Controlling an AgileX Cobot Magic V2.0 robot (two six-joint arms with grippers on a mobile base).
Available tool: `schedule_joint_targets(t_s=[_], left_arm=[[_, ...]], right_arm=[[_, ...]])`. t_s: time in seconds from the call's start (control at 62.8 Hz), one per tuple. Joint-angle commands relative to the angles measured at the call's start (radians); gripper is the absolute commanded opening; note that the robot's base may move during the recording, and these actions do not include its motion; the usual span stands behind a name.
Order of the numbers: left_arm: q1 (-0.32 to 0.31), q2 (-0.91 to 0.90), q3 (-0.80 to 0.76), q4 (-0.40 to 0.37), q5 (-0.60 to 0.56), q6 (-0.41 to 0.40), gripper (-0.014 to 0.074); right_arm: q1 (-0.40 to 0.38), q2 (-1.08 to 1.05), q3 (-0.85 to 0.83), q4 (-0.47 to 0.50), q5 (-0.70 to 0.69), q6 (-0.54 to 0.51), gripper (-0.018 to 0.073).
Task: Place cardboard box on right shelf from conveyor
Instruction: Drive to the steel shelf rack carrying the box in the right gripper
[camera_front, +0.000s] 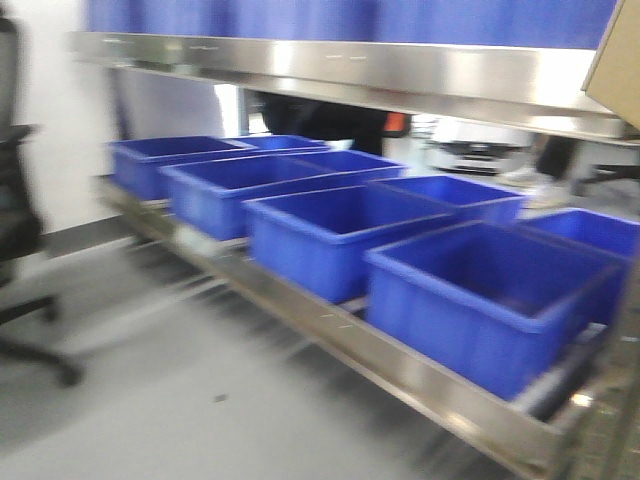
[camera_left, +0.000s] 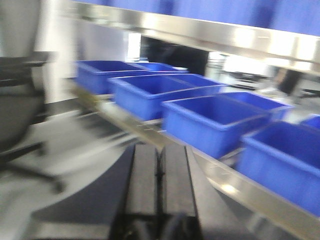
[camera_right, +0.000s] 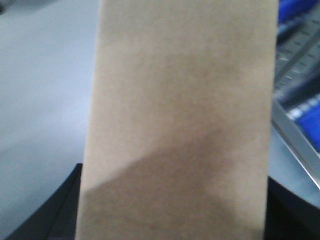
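Note:
The tan cardboard box (camera_right: 180, 115) fills the right wrist view, upright and close to the lens. My right gripper (camera_right: 172, 217) is shut on it, with a black finger (camera_right: 57, 215) showing at each lower side. One corner of the box (camera_front: 618, 62) shows at the top right of the front view, level with the broad shiny lip of the steel shelf (camera_front: 400, 72). My left gripper (camera_left: 160, 170) is shut with nothing between its black pads, held low in front of the shelving. The conveyor is out of view.
Several open blue bins (camera_front: 330, 225) stand in rows on the lower steel shelf (camera_front: 330, 325), also seen from the left wrist as blue bins (camera_left: 210, 117). A black office chair (camera_front: 15, 210) stands at the left on the grey floor (camera_front: 170, 400). All views are motion-blurred.

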Motion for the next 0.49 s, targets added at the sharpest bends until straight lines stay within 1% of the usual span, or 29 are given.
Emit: schedule_joint_targets(t_s=[0.0, 0.478], left_arm=[[0.001, -0.01, -0.003, -0.009, -0.091, -0.007, -0.0119], [0.001, -0.01, -0.003, -0.009, -0.091, -0.007, -0.0119]], right_arm=[[-0.006, -0.001, -0.025, 0.003, -0.067, -0.004, 0.0201], [-0.006, -0.001, -0.025, 0.003, -0.067, -0.004, 0.0201]])
